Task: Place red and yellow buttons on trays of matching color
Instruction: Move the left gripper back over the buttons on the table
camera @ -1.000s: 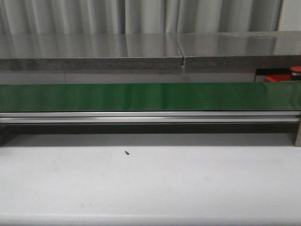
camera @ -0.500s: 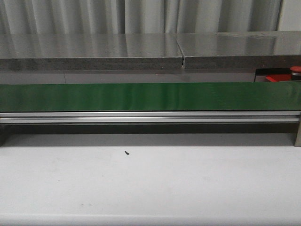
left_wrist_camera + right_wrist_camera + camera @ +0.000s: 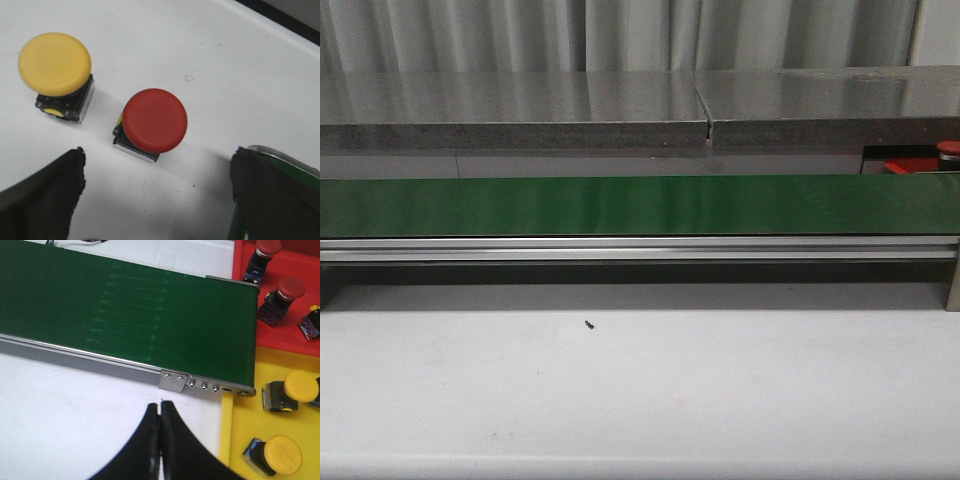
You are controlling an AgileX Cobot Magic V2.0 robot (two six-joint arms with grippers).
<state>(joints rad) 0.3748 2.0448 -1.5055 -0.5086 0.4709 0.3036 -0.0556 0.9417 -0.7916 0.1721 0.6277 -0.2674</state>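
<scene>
In the left wrist view a red button (image 3: 155, 120) and a yellow button (image 3: 55, 64) stand side by side on the white table. My left gripper (image 3: 157, 187) is open just short of the red button, with nothing between its fingers (image 3: 40, 197). My right gripper (image 3: 160, 410) is shut and empty over the white table, near the belt's end. Beside it lies the yellow tray (image 3: 240, 425) holding two yellow buttons (image 3: 300, 386) (image 3: 282, 455). Beyond that the red tray (image 3: 292, 332) holds two red buttons (image 3: 290, 287) (image 3: 267, 247). The front view shows only a strip of the red tray (image 3: 910, 167) and one red button (image 3: 949, 150).
The long green belt (image 3: 640, 205) runs across the table on a metal frame (image 3: 640, 248); its end (image 3: 220, 325) meets both trays. A grey shelf (image 3: 520, 110) stands behind it. A small dark speck (image 3: 590, 324) lies on the white table. Neither arm shows in the front view.
</scene>
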